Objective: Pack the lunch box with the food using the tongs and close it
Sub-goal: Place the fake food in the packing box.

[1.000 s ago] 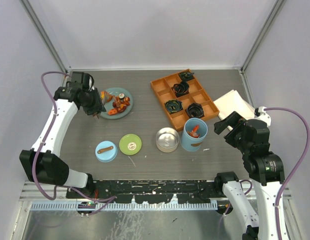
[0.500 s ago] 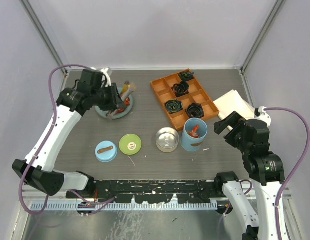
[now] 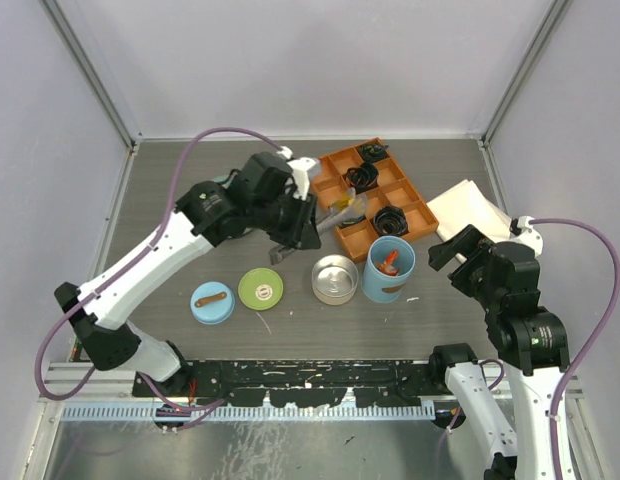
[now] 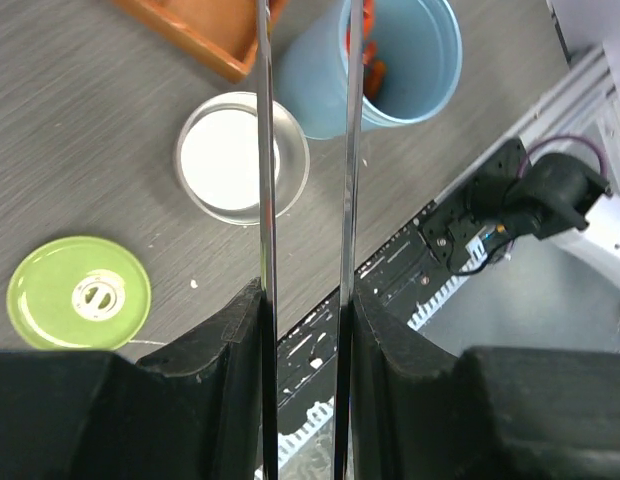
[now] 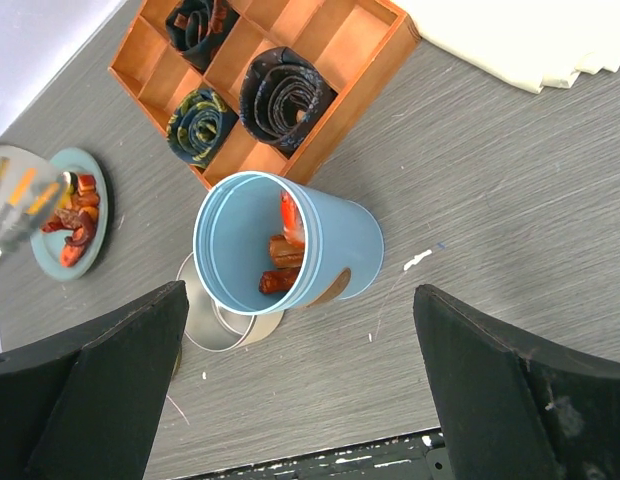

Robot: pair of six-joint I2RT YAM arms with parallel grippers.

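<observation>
The left fingers are clenched on the tongs, held above the counter beside the orange tray. They are just left of the open light-blue cylinder, which holds some food. The right fingers are spread wide and empty at the right.

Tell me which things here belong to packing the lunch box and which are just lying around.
For the job: tongs, steel tin, green lid, light-blue cylinder, blue lid, food chunks.
Lying about: orange tray of black coils, white folded cloth, teal plate under the food.
</observation>
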